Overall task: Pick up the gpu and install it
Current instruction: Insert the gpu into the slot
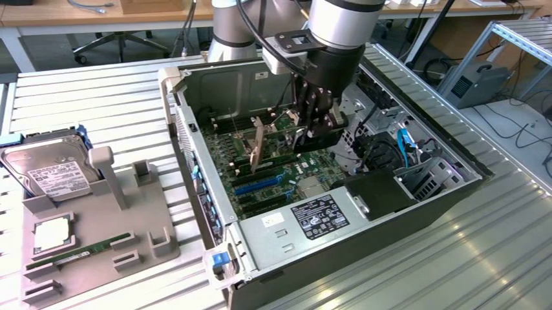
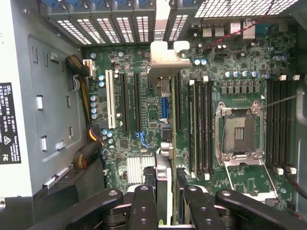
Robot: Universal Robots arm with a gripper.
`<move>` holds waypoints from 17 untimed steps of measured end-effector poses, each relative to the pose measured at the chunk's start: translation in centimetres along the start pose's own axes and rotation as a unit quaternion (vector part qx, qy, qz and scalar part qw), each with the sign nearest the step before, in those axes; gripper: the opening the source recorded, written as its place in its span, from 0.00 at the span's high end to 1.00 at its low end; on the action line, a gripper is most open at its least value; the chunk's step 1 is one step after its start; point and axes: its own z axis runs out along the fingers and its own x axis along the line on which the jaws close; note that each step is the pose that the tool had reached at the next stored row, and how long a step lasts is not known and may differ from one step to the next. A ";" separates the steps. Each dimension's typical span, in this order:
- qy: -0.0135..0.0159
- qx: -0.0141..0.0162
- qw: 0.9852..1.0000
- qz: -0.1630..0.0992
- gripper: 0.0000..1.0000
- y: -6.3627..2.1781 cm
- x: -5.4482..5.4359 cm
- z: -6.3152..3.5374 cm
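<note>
Lowering the gpu (image 1: 257,145) edge-on toward the motherboard (image 1: 285,177) inside the open computer case (image 1: 414,213).

From the exterior view, the gripper (image 1: 312,132) reaches down into the case, above the motherboard, with the card standing upright beside it, presumably so its lower edge can meet a slot; the fingers themselves are dark against the card (hard to separate). Beside the case, a grey tray (image 1: 95,258) holds the hard drive (image 1: 53,174) and a memory stick (image 1: 79,252). In the wrist view, the jaws stand clenched on the gpu (image 2: 165,143), seen edge-on over the motherboard (image 2: 230,96), its silvery bracket (image 2: 165,60) toward the case's rear vents, aligned along the expansion slots (image 2: 125,103). Whether the card's edge has entered a slot is hidden beneath it.
</note>
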 end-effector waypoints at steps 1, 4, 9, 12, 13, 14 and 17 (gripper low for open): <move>0.000 0.000 1.000 0.000 0.73 0.01 0.0 0.03; 0.000 0.000 1.000 0.000 0.73 0.06 0.1 0.11; 0.000 0.000 1.000 0.000 0.73 0.12 0.2 0.21; 0.000 0.000 1.000 0.000 0.73 0.17 0.2 0.26; 0.000 0.000 1.000 0.000 0.73 0.18 0.2 0.28; 0.000 0.000 1.000 0.000 0.73 0.19 0.2 0.30; 0.000 0.000 1.000 0.000 0.73 0.24 0.3 0.37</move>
